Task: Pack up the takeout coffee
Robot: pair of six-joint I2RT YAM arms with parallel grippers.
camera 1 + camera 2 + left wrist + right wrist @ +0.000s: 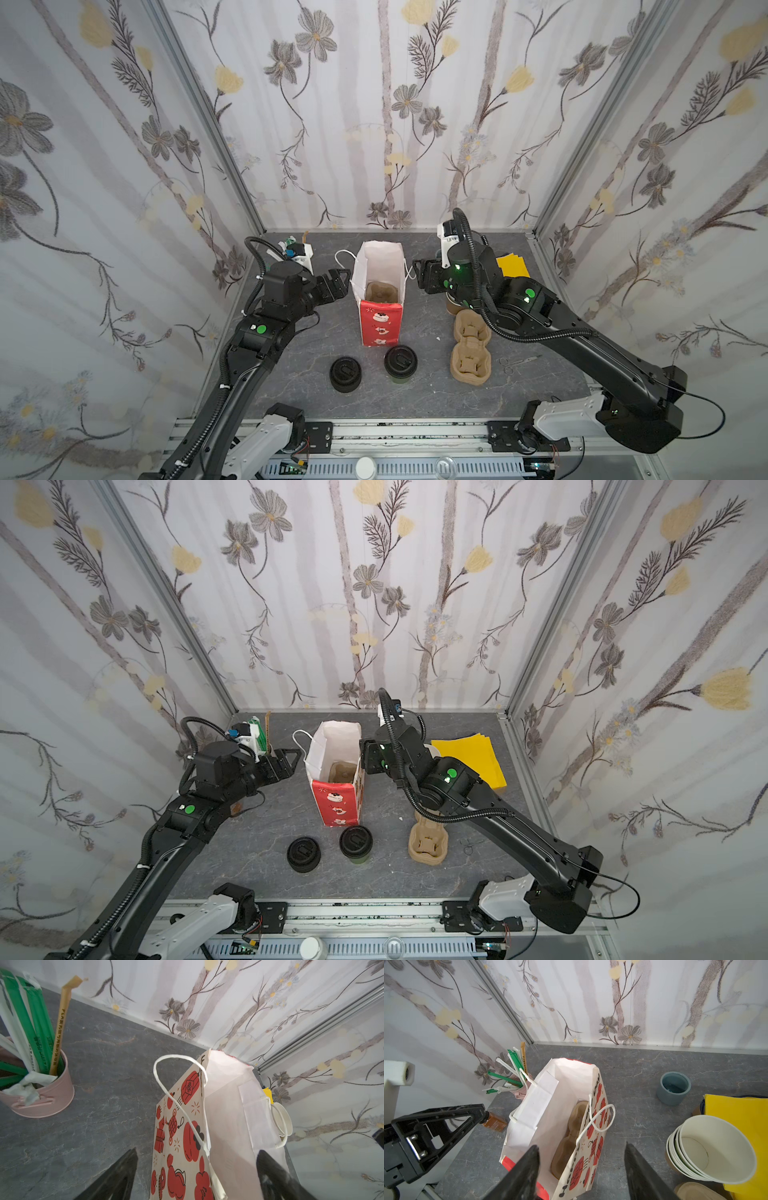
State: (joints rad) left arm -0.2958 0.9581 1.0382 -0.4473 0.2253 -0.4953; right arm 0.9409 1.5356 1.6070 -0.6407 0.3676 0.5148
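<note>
Grey stone-look desk. Paper bag, red-printed front, stands upright and open at mid-desk, nearer the back edge. A brown pulp tray lies in its bottom. Left gripper is at the bag's left rim, fingers well apart; its wrist view shows the bag's wall between them, with no clamp seen. Right gripper is at the right rim, fingers likewise apart and astride that wall. Yellow sheets lie by the back right corner. A second pulp tray lies right of the bag, toward the front. Stack of empty cups sits beside the yellow sheets. Coffee, black lid on, stands upright on the desk just in front of the bag, outside it. Stack of lids stands left of the coffee, apart. Scissors lie toward the right edge.
</note>
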